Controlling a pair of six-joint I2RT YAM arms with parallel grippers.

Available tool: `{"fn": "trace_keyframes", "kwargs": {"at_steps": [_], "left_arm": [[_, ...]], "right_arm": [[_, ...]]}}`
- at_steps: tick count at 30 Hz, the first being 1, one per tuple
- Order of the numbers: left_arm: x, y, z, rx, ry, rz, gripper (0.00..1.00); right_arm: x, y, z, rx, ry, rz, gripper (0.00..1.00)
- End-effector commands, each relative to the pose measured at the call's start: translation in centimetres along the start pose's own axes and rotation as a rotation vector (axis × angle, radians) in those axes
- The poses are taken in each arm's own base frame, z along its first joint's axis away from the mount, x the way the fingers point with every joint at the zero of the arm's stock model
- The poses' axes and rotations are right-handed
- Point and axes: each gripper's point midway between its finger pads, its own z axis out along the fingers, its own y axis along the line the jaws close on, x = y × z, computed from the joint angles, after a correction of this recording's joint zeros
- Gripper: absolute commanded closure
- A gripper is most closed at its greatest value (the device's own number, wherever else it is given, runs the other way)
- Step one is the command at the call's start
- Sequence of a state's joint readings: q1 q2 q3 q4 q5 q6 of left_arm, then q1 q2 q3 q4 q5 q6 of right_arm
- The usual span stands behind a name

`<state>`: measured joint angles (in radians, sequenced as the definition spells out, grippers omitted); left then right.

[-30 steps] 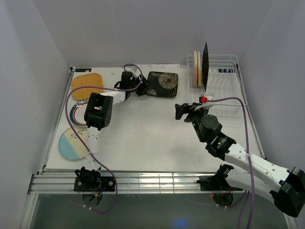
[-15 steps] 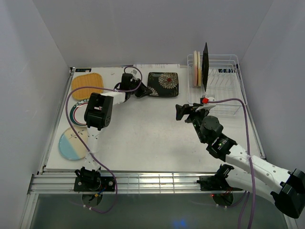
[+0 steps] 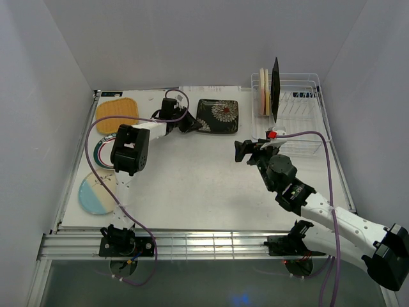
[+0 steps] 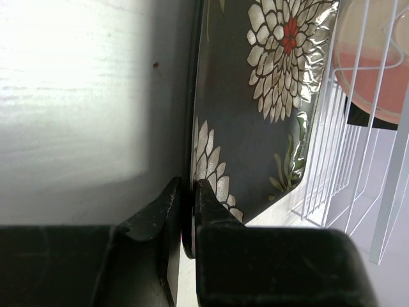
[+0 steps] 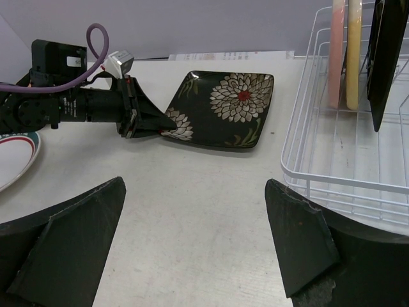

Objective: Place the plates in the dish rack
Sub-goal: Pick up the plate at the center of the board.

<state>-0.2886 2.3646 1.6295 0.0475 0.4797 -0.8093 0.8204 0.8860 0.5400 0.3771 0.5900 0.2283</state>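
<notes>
The black floral plate point(image 3: 218, 115) is pinched at its eight o'clock corner by the left gripper point(image 3: 189, 124). The right gripper point(image 3: 249, 147) is spread wide, empty, at the plate's five o'clock.

The left arm point(image 3: 131, 148) and right arm point(image 3: 307, 201) mix white shells with black joint housings, each trailed by a purple cable point(image 3: 307, 132). A red tab point(image 3: 273, 134) sits at the right wrist's twelve o'clock. The right gripper point(image 5: 195, 184) has matte black wedge fingers point(image 5: 70, 224).

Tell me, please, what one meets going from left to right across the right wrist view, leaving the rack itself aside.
green-rimmed white plate → left gripper → black floral plate → pink plate → yellow plate → upright black plate
</notes>
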Motion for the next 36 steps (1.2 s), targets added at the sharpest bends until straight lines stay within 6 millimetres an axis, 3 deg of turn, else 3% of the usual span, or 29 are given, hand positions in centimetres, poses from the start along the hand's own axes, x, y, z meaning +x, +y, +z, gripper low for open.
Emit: {"fn": "trace_keyframes", "kwargs": {"at_steps": [1, 9, 14, 25, 31, 36], "left_arm": [[0.2, 0.9, -2.5, -0.129, 0.019, 0.027, 1.0], [-0.6, -0.1, -4.8, -0.175, -0.008, 0.051, 1.0], [-0.7, -0.9, -7.2, -0.216, -0.007, 0.101, 1.0], [1.1, -2.6, -13.2, -0.249, 0.021, 0.172, 1.0], [2.8, -2.8, -15.1, -0.244, 0.091, 0.194, 1.0], [2.4, -3.2, -16.6, -0.244, 0.066, 0.23, 1.0]], "right_arm": [[-1.5, 0.8, 0.2, -0.027, -0.048, -0.005, 0.05], [0.0, 1.8, 1.7, -0.052, 0.027, -0.112, 0.05], [0.8, 2.8, 1.9, -0.118, 0.047, -0.176, 0.06], [3.3, 5.4, 3.0, -0.216, 0.119, -0.331, 0.06], [4.9, 7.8, 3.6, -0.294, 0.128, -0.439, 0.06], [5.8, 9.6, 4.1, -0.349, 0.124, -0.493, 0.06]]}}
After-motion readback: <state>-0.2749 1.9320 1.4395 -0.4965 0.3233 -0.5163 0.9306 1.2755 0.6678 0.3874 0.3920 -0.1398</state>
